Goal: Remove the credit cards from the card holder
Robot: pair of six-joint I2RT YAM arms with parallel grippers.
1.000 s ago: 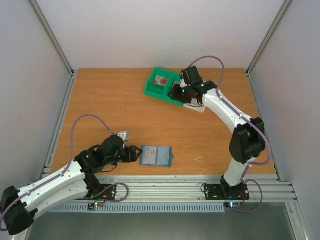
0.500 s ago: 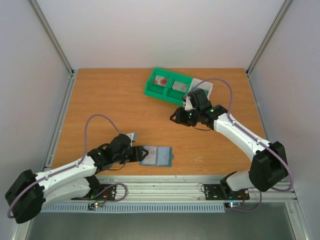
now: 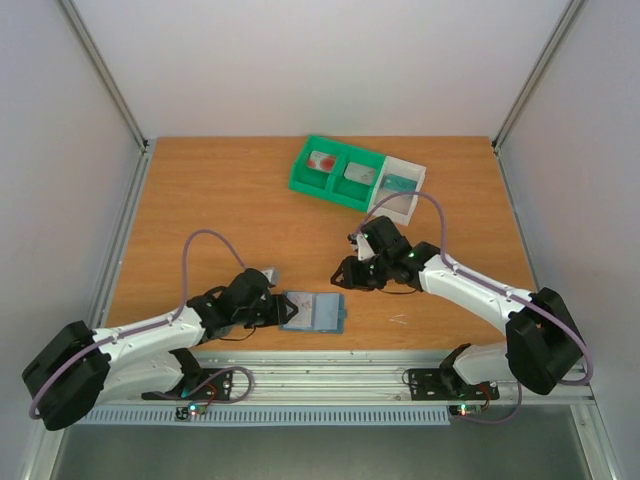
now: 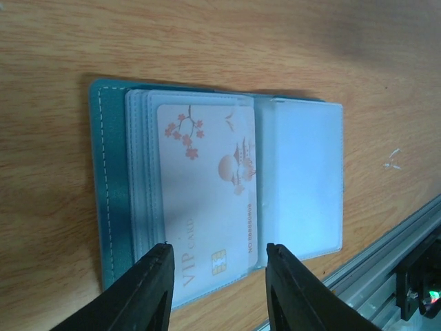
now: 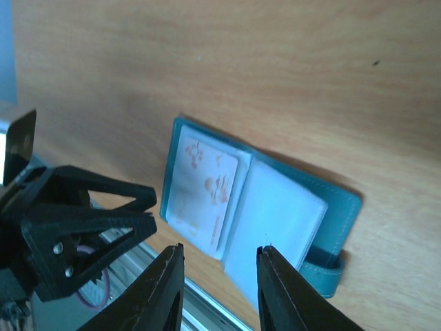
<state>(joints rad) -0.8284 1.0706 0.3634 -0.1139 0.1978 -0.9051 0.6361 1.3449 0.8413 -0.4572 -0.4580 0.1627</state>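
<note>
The card holder [image 3: 322, 312] lies open near the table's front edge. In the left wrist view its teal cover [image 4: 110, 193] holds clear sleeves, and a white card with red blossom marks [image 4: 207, 200] sits in the top left sleeve. The holder [image 5: 289, 207] and this card [image 5: 203, 189] also show in the right wrist view. My left gripper [image 3: 277, 309] is open and empty at the holder's left edge, with its jaws [image 4: 219, 252] either side of the card's near end. My right gripper [image 3: 343, 275] is open and empty, above and behind the holder [image 5: 220, 249].
A green tray [image 3: 302, 180] stands at the back. It holds a white card with red marks [image 3: 322, 161] and a grey card [image 3: 358, 172]. A teal card [image 3: 399, 184] lies in the adjoining white compartment [image 3: 412, 203]. The metal rail [image 3: 350, 375] runs just in front of the holder.
My right arm has swung from the tray down toward the holder, uncovering the teal card in the white compartment. My left gripper has crept forward to the holder's left edge.
</note>
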